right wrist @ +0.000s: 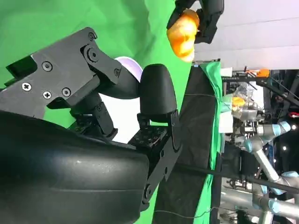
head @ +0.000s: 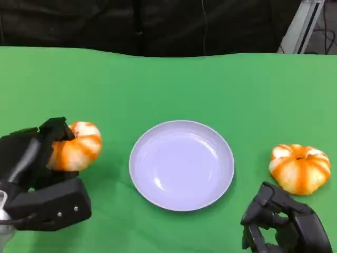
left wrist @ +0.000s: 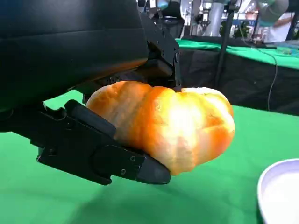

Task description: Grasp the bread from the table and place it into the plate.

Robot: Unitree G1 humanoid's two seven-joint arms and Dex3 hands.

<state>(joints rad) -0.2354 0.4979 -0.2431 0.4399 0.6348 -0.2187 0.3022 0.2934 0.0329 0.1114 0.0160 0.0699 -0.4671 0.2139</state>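
Observation:
My left hand (head: 37, 174) grips a round orange-and-white bread (head: 75, 146) at the left of the green table, left of the plate. In the left wrist view the bread (left wrist: 168, 123) sits between the black fingers (left wrist: 103, 156), a little above the cloth with its shadow beneath. The pale lavender plate (head: 181, 164) lies bare at the table's middle; its rim (left wrist: 280, 191) shows beside the held bread. A second bread (head: 300, 167) rests on the cloth right of the plate. My right hand (head: 281, 224) hovers just in front of it, fingers closed, holding nothing.
The green cloth (head: 174, 84) runs back to a dark edge with black drapes behind. A metal stand (head: 303, 23) rises at the far right. The right wrist view looks past my right hand (right wrist: 93, 116) to the plate (right wrist: 126, 62) and the held bread (right wrist: 183, 29).

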